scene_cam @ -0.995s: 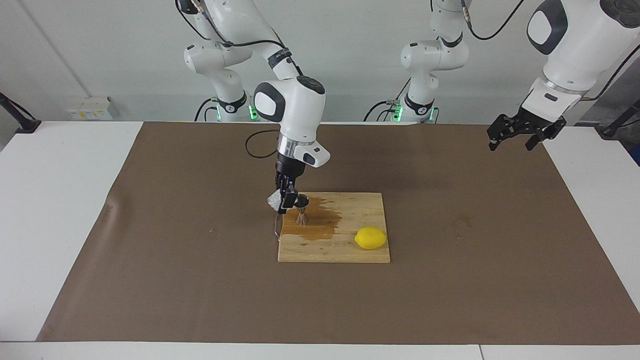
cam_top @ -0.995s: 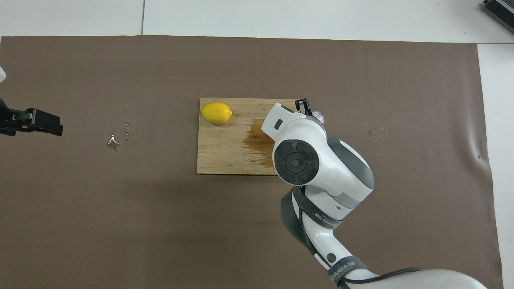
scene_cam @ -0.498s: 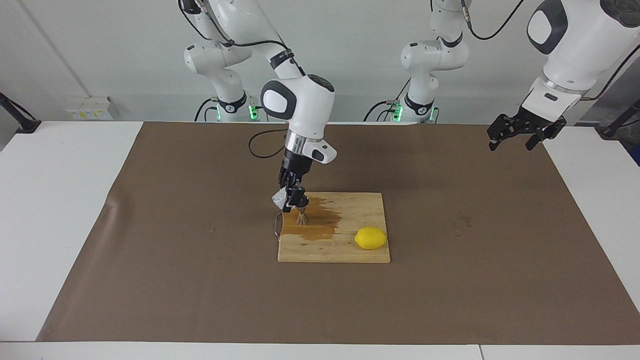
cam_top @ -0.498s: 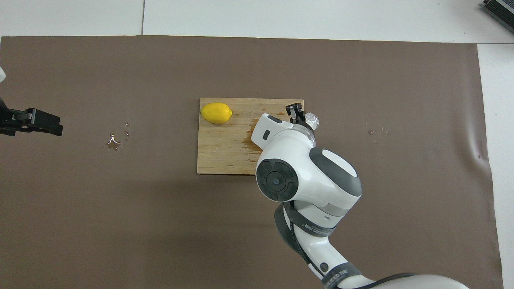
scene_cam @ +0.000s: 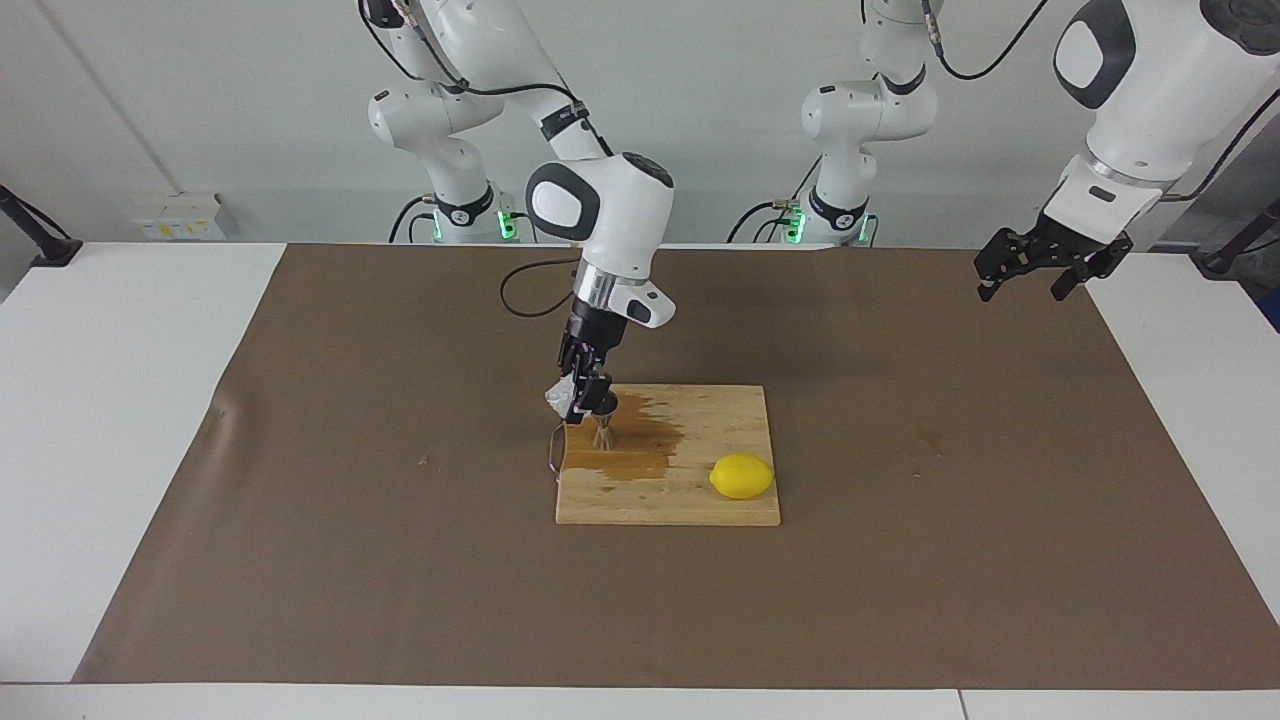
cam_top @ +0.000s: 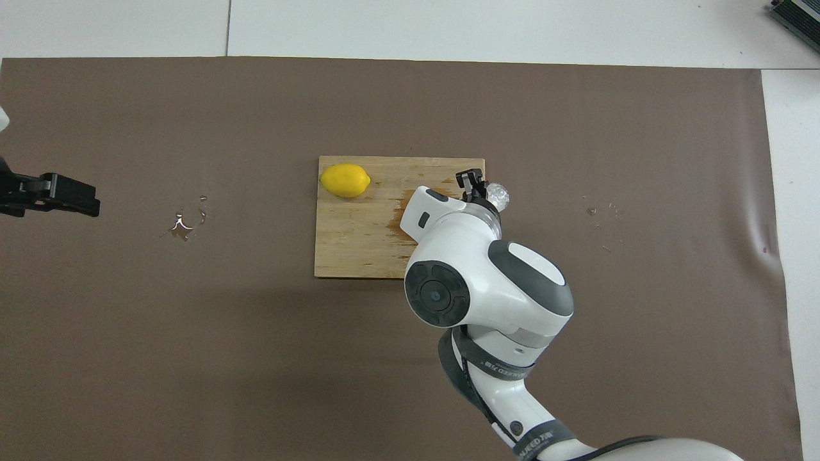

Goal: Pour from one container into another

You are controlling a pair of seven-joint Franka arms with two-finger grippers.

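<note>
Right claw [scene_cam: 583,396] shifted; "FRANKA"-type lettering unreadable.

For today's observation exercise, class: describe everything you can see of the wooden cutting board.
The rectangular pale wooden cutting board lies flat on the brown table cover, near its middle. Its plank grain shows. A dark wet stain spreads over the corner nearest the right arm's base. A small shiny steel hourglass jigger stands upright in that stain. A yellow lemon rests on the board, farther from the robots, toward the left arm's end. The right tool hangs over the stained corner.
</note>
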